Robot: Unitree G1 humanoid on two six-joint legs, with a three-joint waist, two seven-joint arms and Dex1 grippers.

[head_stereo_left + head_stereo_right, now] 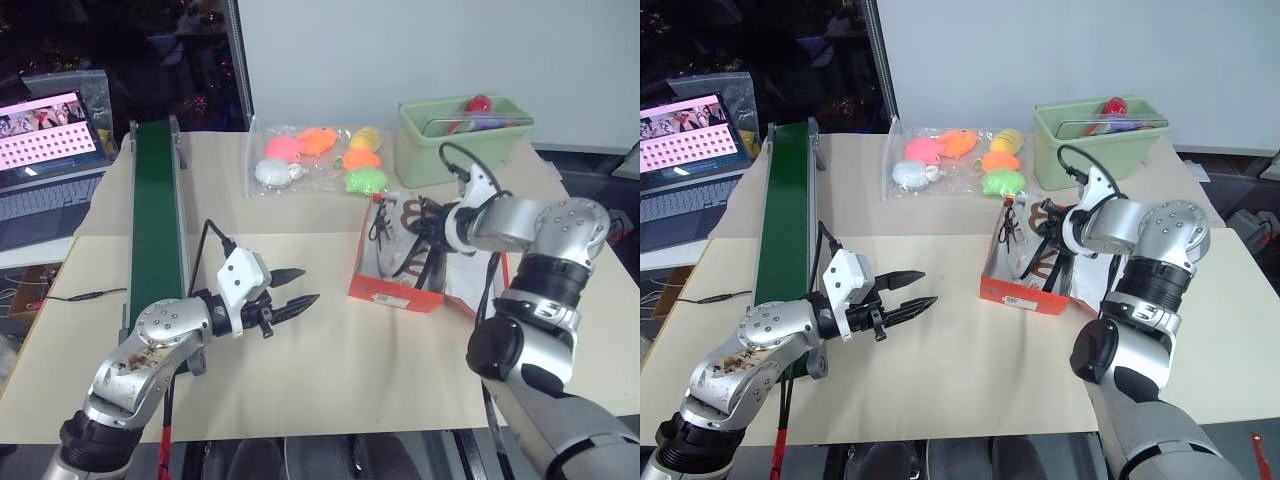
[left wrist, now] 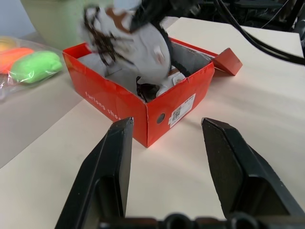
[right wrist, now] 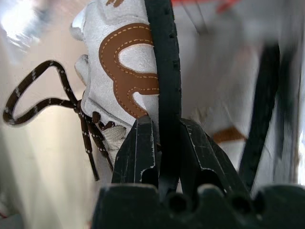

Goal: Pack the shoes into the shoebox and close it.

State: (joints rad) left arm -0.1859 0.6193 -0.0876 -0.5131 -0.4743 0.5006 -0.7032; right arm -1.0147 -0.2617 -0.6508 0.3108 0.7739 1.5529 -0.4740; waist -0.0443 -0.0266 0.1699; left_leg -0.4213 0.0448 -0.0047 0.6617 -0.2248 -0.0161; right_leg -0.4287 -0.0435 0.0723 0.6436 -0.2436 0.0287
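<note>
Shoe going into the box

Right gripper pinches a shoe over the open shoebox; left gripper hangs half-open and empty, left of it.

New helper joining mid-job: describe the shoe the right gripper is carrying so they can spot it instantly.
Find the red-orange shoebox standing open on the beige table, in front of the pale green bin. Over its open top the right gripper pinches a pale shoe by its dark rim. Unlike the bright bagged toys nearby, it has a brown stitched patch and dangling brown laces.
</note>
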